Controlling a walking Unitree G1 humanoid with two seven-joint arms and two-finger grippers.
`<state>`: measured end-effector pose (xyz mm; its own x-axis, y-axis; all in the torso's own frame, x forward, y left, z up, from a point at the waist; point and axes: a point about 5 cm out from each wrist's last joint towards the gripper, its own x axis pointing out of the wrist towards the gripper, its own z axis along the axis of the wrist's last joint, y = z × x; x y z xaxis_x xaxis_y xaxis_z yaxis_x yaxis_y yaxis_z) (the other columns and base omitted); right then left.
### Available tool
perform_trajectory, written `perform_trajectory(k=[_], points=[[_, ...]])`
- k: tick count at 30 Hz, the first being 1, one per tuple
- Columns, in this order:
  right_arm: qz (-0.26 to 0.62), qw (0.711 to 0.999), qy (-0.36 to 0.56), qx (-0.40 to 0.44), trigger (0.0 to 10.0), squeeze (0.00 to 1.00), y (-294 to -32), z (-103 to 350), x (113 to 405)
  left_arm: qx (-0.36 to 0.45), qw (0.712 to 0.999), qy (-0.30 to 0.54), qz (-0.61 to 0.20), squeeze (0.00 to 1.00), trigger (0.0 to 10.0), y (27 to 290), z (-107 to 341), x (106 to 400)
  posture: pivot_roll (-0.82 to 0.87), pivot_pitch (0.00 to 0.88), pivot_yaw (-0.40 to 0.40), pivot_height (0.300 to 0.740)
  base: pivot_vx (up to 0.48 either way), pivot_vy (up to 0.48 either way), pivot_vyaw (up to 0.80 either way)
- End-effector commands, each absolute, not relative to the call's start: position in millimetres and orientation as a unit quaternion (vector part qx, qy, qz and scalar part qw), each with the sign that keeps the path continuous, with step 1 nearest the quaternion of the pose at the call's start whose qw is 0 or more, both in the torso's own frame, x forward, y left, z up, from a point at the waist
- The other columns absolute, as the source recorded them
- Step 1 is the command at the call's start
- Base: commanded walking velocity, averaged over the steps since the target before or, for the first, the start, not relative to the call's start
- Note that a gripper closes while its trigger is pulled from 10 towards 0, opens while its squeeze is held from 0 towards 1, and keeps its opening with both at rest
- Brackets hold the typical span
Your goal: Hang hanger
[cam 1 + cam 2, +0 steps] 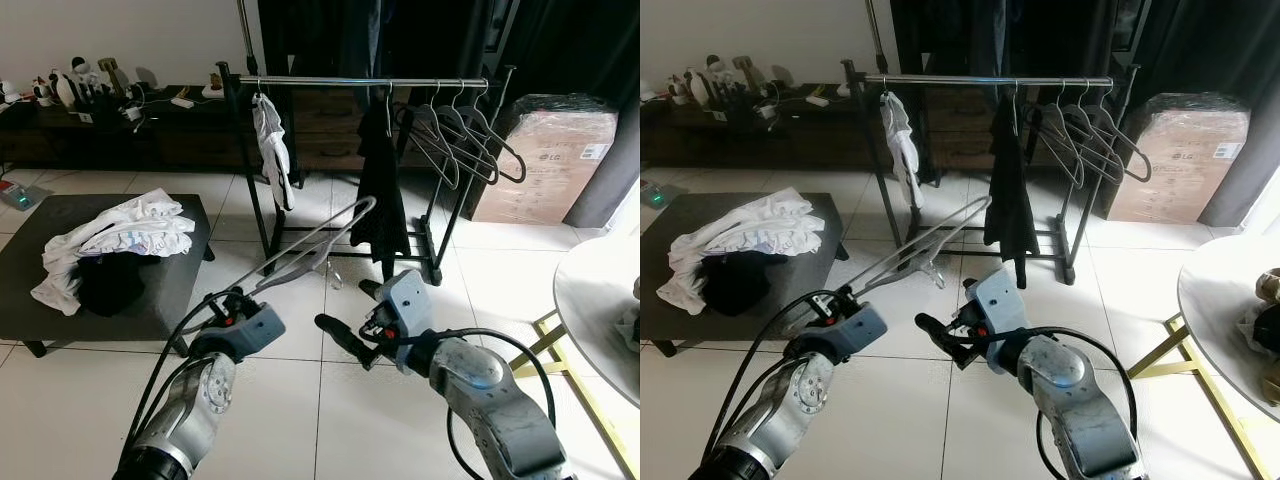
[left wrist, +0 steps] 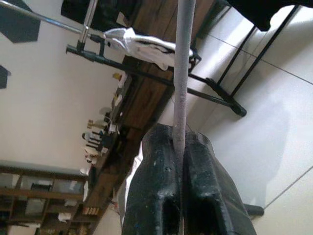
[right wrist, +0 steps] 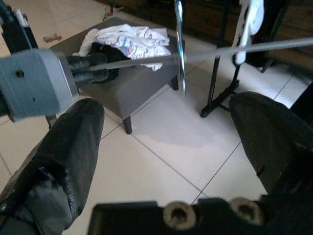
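Left gripper (image 1: 238,303) is clamped on the lower end of a grey hanger (image 1: 315,243), fingers (image 2: 161,196) pinching its thin bar. The hanger's long axis runs up and forward from that gripper toward the clothes rail (image 1: 370,81), which lies well apart — ahead and higher. Right gripper (image 1: 345,335) holds nothing, fingers spread wide, just beside the left one and below the hanger. The hook (image 3: 180,44) hangs downward in the right wrist view — judged: it needs turning upward before reaching the rail.

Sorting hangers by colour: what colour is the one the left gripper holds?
Grey hanger, clearest in the left eye view, clamped in the left gripper.
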<state>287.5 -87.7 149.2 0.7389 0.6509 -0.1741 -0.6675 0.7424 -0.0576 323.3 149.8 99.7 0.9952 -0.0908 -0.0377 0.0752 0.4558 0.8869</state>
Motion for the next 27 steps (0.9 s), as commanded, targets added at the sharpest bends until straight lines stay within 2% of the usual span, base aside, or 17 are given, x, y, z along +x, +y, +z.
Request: perform_trajectory(k=[1,11,12,13,27], points=[[0.352,0.932,0.065,-0.060,10.0,0.00,-86.1,152.1,288.3,0.533,0.844,-0.015,-0.057,0.00,10.0,147.4,104.3,324.3,-0.07,0.105,0.018,0.740,0.000,0.000,0.00],[0.354,0.933,0.057,-0.030,10.0,0.00,-80.3,158.7,292.2,0.535,0.843,-0.016,-0.058,0.00,10.0,146.8,105.4,323.9,-0.07,0.104,0.016,0.740,0.000,0.000,0.00],[0.352,0.934,0.063,-0.026,4.4,0.00,-80.6,157.7,293.2,0.535,0.842,-0.016,-0.059,0.00,10.0,146.7,105.5,323.9,-0.07,0.105,0.016,0.740,0.000,0.000,0.00],[0.347,0.935,0.072,-0.022,0.0,0.00,-81.6,155.8,294.1,0.536,0.842,-0.016,-0.059,0.00,10.0,146.5,105.6,323.8,-0.06,0.106,0.016,0.740,0.000,0.000,0.00],[0.321,0.941,0.104,-0.018,0.0,0.00,-86.6,147.6,298.9,0.535,0.842,-0.017,-0.060,0.00,10.0,145.6,106.4,324.1,-0.06,0.109,0.016,0.740,0.000,0.000,0.00]])
